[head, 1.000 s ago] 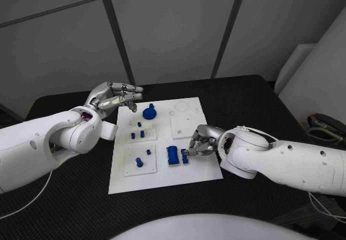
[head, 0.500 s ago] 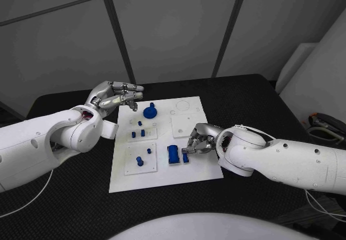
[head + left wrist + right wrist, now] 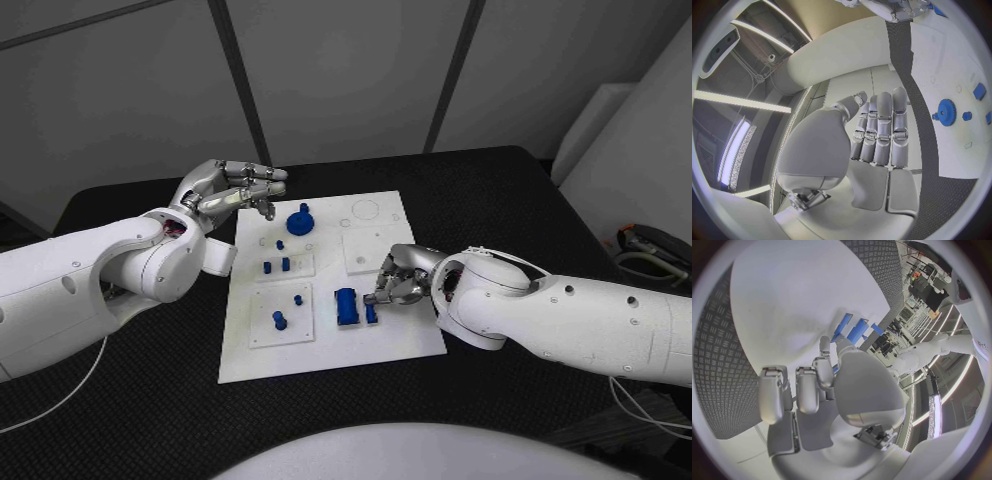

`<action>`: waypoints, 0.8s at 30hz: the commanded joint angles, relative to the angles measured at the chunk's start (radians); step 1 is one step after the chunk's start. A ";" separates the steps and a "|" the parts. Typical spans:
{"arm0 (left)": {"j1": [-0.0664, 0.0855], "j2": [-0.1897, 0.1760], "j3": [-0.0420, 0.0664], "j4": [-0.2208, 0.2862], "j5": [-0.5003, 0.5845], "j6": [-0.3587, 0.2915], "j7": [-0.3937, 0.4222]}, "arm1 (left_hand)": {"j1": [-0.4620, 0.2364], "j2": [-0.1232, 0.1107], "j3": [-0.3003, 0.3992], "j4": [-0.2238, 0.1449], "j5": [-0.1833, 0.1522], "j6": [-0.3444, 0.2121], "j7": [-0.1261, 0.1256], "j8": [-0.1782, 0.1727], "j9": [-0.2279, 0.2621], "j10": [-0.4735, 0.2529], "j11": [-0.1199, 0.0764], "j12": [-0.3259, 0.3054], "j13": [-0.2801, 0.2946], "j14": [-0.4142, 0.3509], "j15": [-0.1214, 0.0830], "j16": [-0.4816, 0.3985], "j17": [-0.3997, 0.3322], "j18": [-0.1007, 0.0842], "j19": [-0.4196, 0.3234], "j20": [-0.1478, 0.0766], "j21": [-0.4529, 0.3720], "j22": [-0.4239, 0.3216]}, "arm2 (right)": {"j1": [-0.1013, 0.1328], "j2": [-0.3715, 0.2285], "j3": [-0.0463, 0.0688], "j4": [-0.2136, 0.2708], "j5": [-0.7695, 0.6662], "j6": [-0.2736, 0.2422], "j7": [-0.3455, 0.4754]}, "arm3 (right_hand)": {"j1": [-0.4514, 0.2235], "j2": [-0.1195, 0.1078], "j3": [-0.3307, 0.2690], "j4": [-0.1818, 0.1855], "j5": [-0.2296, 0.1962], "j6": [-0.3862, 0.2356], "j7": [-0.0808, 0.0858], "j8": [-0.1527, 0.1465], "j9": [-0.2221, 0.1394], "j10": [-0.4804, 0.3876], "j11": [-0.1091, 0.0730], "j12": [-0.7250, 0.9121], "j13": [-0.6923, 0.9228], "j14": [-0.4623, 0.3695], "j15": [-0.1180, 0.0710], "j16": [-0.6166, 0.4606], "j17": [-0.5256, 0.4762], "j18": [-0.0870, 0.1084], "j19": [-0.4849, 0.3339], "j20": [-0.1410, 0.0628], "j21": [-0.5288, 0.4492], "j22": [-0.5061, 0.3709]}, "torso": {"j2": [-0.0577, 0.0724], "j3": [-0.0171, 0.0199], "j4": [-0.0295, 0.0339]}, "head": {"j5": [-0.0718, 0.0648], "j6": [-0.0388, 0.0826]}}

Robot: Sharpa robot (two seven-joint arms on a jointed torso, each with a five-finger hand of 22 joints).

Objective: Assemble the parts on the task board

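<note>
Head view: right hand (image 3: 398,283) touching blue part (image 3: 371,313) on board (image 3: 325,355).

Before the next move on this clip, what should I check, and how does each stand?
1. Right hand at the small blue piece: ok.
2. Its fingers actually holding that piece: cannot tell.
3. Left hand off the white board, fingers curled, holding nothing: ok.
4. Blue gear standing at the board's far end: ok.
5. Larger blue block beside the small piece, touching or apart: apart.
</note>
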 commanded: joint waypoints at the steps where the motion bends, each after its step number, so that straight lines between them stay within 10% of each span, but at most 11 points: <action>1: 0.002 0.001 0.001 0.001 0.002 0.008 0.004 | -0.002 0.008 -0.005 0.000 0.003 -0.005 -0.002 0.006 -0.001 -0.006 -0.002 0.007 0.001 -0.006 0.000 0.007 0.000 -0.018 -0.003 0.002 -0.005 -0.001 | -0.001 -0.003 -0.002 0.001 -0.013 -0.007 -0.004 | 0.010 0.005 -0.002 -0.006 -0.006 0.001 -0.006 0.007 -0.001 0.004 -0.003 0.004 0.021 0.078 -0.005 0.003 0.142 -0.009 0.090 -0.008 0.003 0.248 | 0.000 -0.0004 0.0004 | -0.001 0.001; 14: 0.002 -0.002 0.001 0.002 0.002 0.006 0.008 | -0.002 0.010 -0.004 0.000 0.003 -0.006 -0.002 0.007 -0.001 -0.008 -0.002 0.009 0.001 -0.006 0.001 0.007 0.000 -0.018 -0.003 0.002 -0.006 -0.001 | -0.002 -0.034 -0.002 0.024 0.089 -0.154 0.178 | -0.022 -0.016 -0.033 0.019 0.028 -0.018 0.005 -0.003 -0.008 -0.018 0.006 -0.048 -0.008 0.071 0.002 -0.019 0.115 -0.001 0.068 -0.004 -0.023 0.229 | -0.002 -0.0012 -0.0004 | 0.003 0.007; 24: 0.001 0.012 0.000 -0.029 0.037 -0.004 0.042 | -0.022 0.010 -0.013 0.014 0.001 -0.012 -0.002 0.010 -0.001 -0.015 -0.001 0.018 0.003 -0.020 0.005 0.000 -0.004 -0.019 -0.013 0.006 -0.017 -0.006 | 0.003 -0.074 0.000 -0.033 0.546 -0.199 0.572 | 0.070 -0.007 -0.012 0.002 0.067 -0.135 0.071 -0.097 -0.059 -0.239 0.061 -0.484 -0.285 0.007 0.048 -0.208 -0.080 0.063 -0.119 0.038 -0.257 0.058 | -0.021 -0.0060 -0.0036 | 0.006 0.029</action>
